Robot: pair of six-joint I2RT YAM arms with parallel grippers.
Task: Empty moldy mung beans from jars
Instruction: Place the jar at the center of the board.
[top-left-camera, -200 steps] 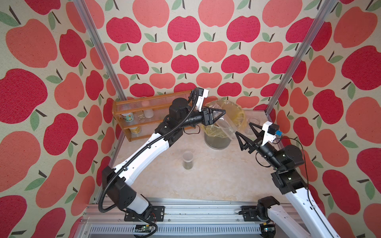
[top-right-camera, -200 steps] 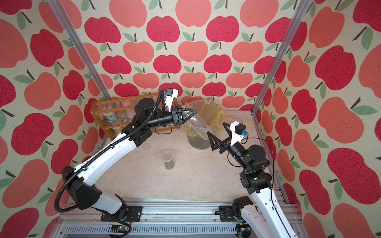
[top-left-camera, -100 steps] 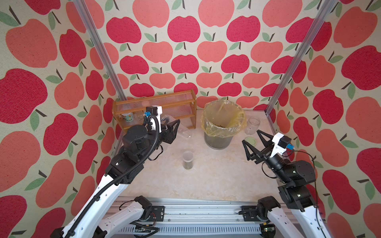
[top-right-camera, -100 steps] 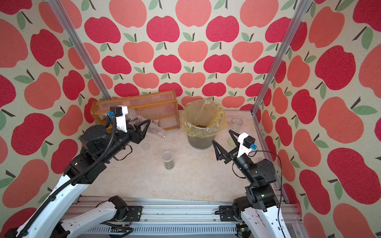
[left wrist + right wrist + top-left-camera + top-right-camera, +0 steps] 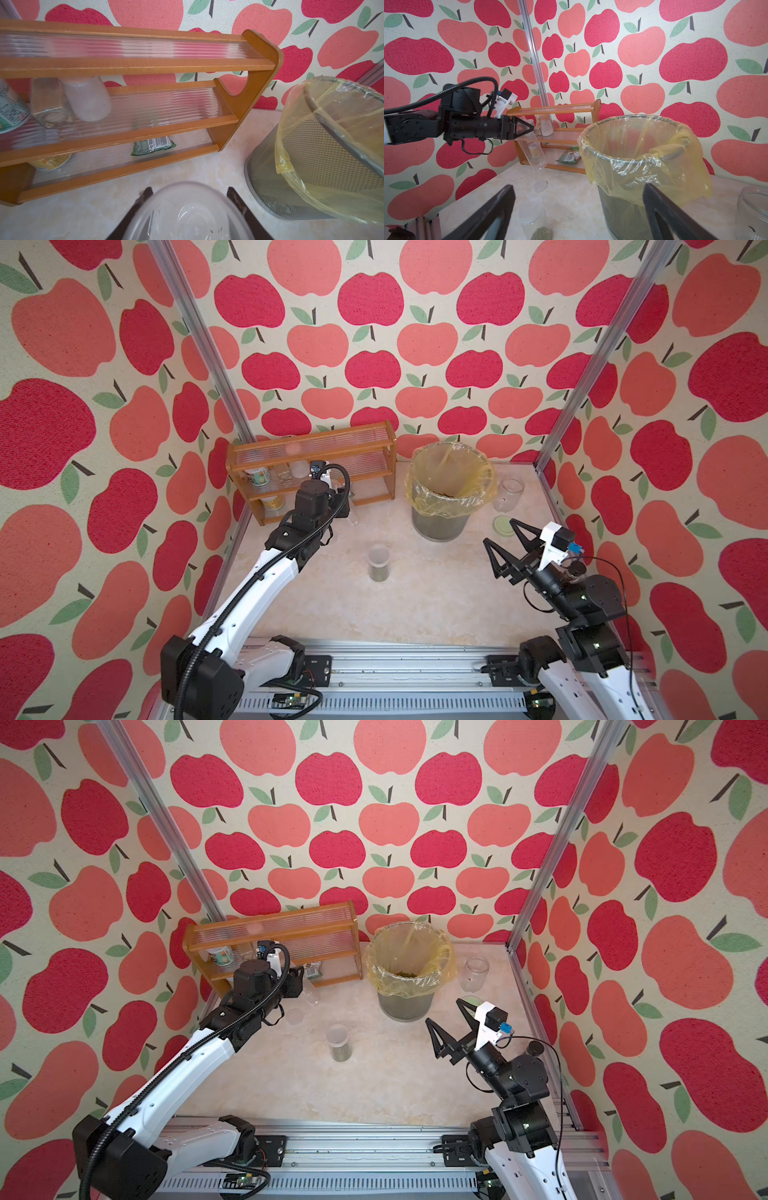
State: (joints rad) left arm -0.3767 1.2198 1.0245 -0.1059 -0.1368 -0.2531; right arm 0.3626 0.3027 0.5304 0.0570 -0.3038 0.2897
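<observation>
Tabletop [image 5: 415, 610]: pale marbled surface inside apple-print walls.
Shelf [image 5: 316, 445]: wooden rack at the back left, holding cans [image 5: 258, 476] and a green packet [image 5: 152, 145].
Bin [image 5: 440, 526]: grey mesh, lined with a yellow bag [image 5: 478, 485], at the back, right of the shelf.
Left hand [image 5: 529, 127]: closed around the tall slim jar [image 5: 533, 153], raised in front of the shelf.
Right hand [image 5: 500, 533]: jaws spread wide, holding nothing, near the bin's front right.
Round-shouldered jar [image 5: 508, 493]: upright, uncapped, looks empty, just right of the bin.
Tall slim jar: clear, empty, tilted, off the tabletop.
Short jar [image 5: 379, 562]: upright mid-tabletop, well apart from both hands.
Green lid [image 5: 503, 526]: flat on the tabletop, just in front of the round-shouldered jar.
Mung beans [image 5: 379, 573]: fill the short jar's lower part; more lie at the bottom of the yellow bag.
</observation>
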